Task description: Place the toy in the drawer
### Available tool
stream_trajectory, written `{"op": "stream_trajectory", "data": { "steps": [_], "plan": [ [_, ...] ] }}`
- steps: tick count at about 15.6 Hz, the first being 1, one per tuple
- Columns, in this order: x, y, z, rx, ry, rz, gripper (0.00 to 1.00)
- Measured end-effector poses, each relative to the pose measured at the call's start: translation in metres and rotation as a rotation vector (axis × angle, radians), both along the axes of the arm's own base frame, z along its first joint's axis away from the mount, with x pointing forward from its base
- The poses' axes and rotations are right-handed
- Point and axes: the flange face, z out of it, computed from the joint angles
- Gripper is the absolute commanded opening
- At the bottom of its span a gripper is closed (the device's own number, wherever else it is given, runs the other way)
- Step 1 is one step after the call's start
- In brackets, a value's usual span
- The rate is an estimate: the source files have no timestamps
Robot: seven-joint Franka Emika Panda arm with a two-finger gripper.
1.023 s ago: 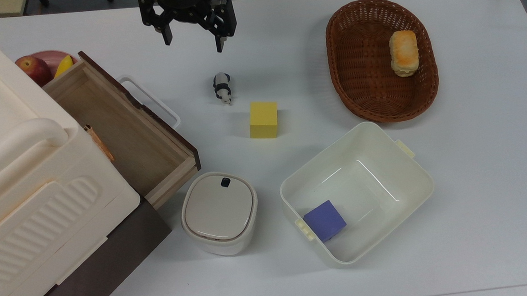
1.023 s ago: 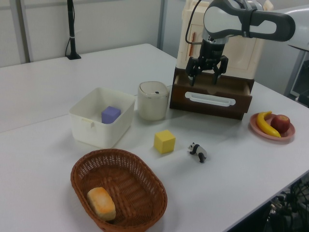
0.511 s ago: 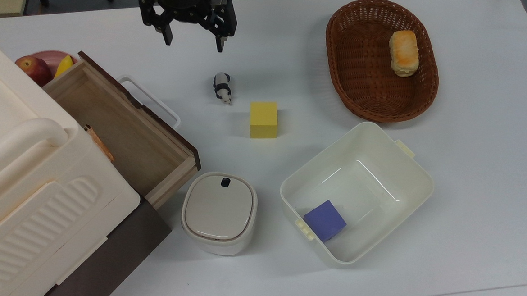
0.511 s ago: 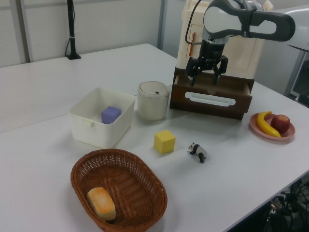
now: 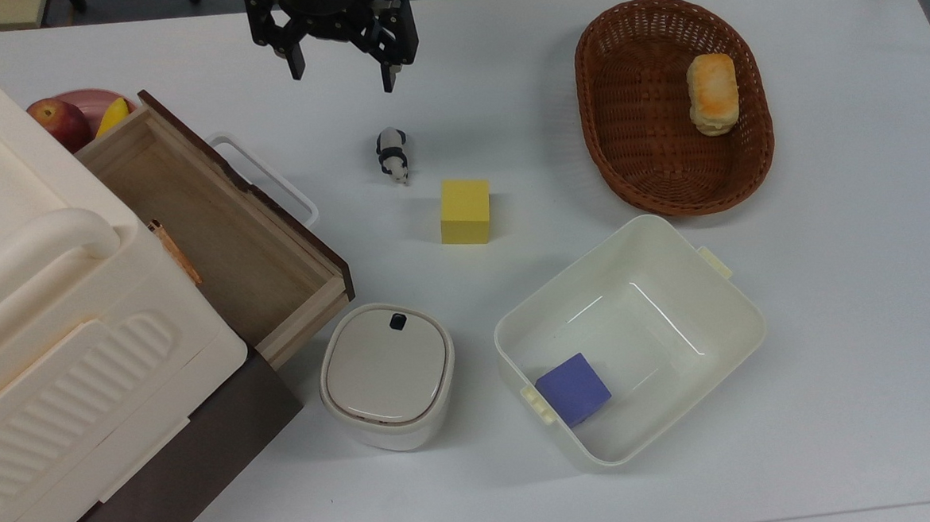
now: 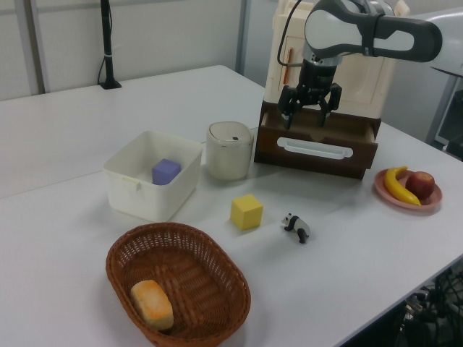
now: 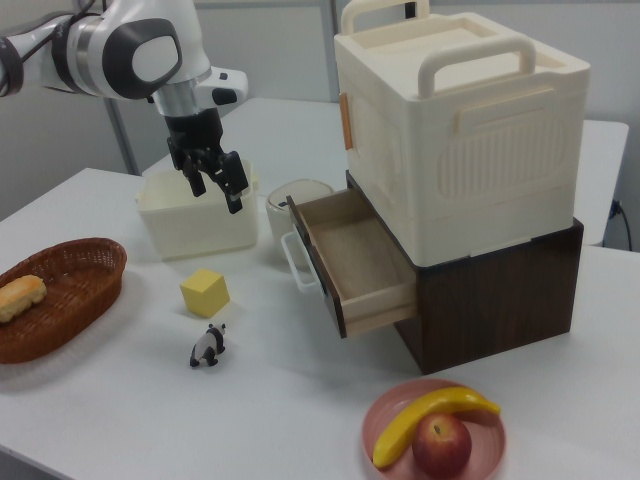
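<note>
While the gripper (image 5: 339,73) hangs wide, bare table (image 5: 504,92) rings the toy (image 5: 392,155).

White rounded arm (image 7: 130,45) (grey joint caps), black two-finger pincer (image 5: 340,76).

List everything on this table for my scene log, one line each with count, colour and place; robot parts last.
panda figurine: 1, black and white, on the table between pincer and yellow cube
yellow cube: 1, yellow, mid-table
drawer: 1, light wood with dark brown front, pulled open from the cabinet
cabinet: 1, cream on a dark brown base, top view's left
lidded container: 1, off-white, beside the drawer's corner
plastic bin: 1, white, top view's lower middle
purple cube: 1, purple, inside the bin
wicker basket: 1, brown, top view's upper right
bread roll: 1, golden, in the basket
plate: 1, pink, holding fruit
banana: 1, yellow, on the plate
apple: 1, red, on the plate
pincer: 1, black, open, above the table
</note>
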Motion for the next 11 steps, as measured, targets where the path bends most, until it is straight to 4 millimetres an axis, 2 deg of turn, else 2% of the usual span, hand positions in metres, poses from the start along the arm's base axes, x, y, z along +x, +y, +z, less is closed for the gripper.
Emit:
{"op": "stream_trajectory", "data": {
  "steps": [11],
  "plan": [
    [-0.0030, 0.0032, -0.0066, -0.003, 0.044, 0.084, 1.00]
  ]
}}
